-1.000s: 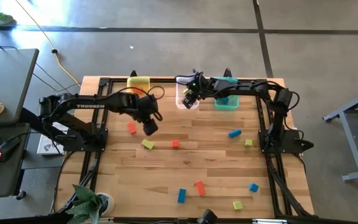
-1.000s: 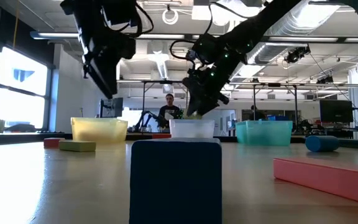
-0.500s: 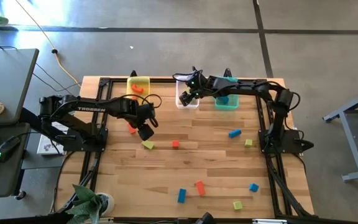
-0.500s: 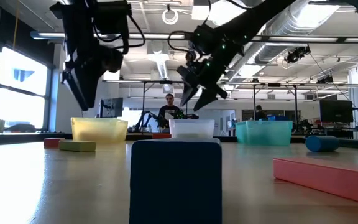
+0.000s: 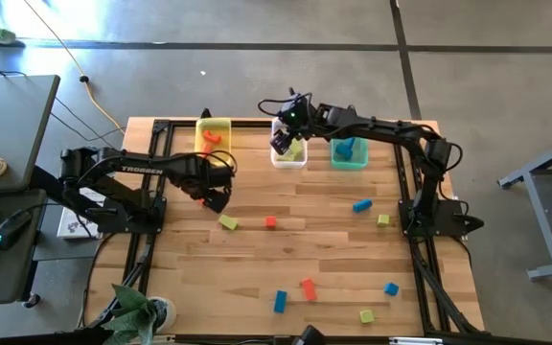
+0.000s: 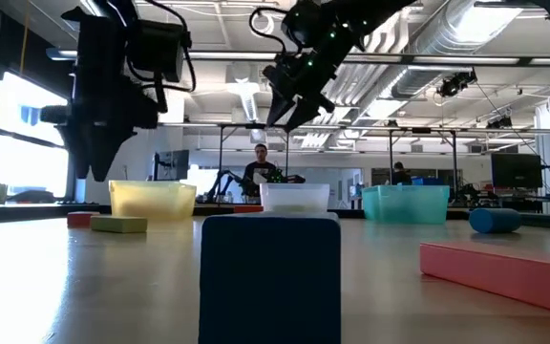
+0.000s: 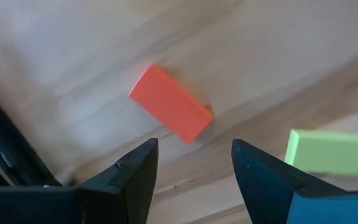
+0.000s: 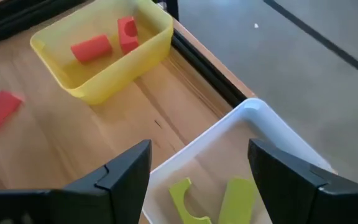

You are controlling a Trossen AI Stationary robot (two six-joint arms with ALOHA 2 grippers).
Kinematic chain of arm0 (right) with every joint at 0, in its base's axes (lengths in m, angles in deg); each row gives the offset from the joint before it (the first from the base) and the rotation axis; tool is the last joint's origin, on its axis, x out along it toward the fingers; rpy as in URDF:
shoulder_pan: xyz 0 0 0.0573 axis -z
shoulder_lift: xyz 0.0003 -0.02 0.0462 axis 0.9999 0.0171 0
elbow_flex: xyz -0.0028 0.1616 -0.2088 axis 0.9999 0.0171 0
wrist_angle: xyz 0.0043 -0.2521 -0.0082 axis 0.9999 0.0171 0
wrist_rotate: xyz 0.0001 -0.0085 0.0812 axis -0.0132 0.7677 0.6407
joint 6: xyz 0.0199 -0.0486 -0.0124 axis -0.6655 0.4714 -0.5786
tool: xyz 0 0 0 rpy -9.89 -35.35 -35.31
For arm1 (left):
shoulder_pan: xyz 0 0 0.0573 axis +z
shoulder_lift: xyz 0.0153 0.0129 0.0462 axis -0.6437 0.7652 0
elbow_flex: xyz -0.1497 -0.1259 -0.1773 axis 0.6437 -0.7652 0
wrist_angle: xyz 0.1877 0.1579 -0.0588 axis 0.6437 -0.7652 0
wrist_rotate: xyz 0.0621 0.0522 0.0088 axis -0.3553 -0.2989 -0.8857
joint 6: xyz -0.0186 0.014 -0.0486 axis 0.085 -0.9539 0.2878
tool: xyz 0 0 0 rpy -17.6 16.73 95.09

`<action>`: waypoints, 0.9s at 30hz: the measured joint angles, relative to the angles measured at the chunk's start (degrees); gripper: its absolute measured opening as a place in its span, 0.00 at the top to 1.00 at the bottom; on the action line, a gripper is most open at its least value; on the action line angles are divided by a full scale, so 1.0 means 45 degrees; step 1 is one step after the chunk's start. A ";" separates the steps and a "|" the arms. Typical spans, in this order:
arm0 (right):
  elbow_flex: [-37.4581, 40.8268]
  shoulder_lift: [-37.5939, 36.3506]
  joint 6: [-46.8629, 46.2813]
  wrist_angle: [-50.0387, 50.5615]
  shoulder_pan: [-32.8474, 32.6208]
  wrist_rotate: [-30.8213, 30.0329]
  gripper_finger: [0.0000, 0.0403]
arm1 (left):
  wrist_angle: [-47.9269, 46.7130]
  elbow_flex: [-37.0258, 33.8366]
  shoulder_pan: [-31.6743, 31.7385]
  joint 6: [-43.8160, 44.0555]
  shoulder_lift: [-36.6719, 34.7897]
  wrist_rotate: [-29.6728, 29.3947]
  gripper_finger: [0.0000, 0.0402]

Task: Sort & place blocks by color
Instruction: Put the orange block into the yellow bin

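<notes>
Red block [image 7: 170, 104] lay flat on the desk [image 5: 295, 249] at left-centre of the high view, under the left pincer [image 7: 191, 167] with its fingers spread, while the right pincer [image 8: 197, 168], also spread and empty, hung over the clear bin [image 5: 288, 153]; an off-centre descent might knock the block askew.

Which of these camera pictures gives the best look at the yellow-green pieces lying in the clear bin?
The right wrist view: it looks down into the clear bin and shows two yellow-green pieces, one with a curved notch. The high view shows only a small green patch, partly under the right arm. In the low view the bin's wall hides them. The left wrist view misses the bin.
</notes>
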 joint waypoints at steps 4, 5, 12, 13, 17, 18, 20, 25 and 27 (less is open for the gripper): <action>-0.0321 0.0000 0.1064 0.0571 -0.0004 0.0027 0.37 | 0.0000 -0.0199 0.0000 0.2190 0.0000 -0.0083 0.52; -0.0350 0.0000 0.1300 0.0590 -0.0004 0.0042 0.37 | 0.0009 -0.0213 0.0000 0.2638 0.0000 -0.0092 0.52; -0.0407 0.0000 0.2562 0.0941 0.0001 0.0087 0.37 | 0.0021 -0.0252 0.0000 0.5505 0.0000 -0.0685 0.52; -0.0405 0.0000 0.2740 0.0941 0.0001 0.0087 0.37 | 0.0028 -0.0252 0.0000 0.5826 0.0000 -0.0728 0.52; -0.0410 0.0000 0.3377 0.0937 0.0011 0.0087 0.37 | 0.0029 -0.0252 -0.0005 0.6872 0.0000 -0.0845 0.52; -0.0408 0.0000 0.3537 0.0937 0.0011 0.0087 0.37 | 0.0047 -0.0252 -0.0005 0.7121 0.0000 -0.0840 0.52; -0.0406 0.0000 0.3754 0.0932 0.0011 0.0087 0.37 | 0.0094 -0.0252 -0.0005 0.7557 0.0000 -0.0834 0.52; -0.0408 0.0000 0.4313 0.0932 0.0011 0.0095 0.37 | 0.0291 -0.0257 -0.0005 0.8177 0.0382 -0.0862 0.52; -0.0405 0.0000 0.4526 0.0932 0.0011 0.0183 0.37 | 0.0301 -0.0264 -0.0005 0.8285 0.0722 -0.0846 0.52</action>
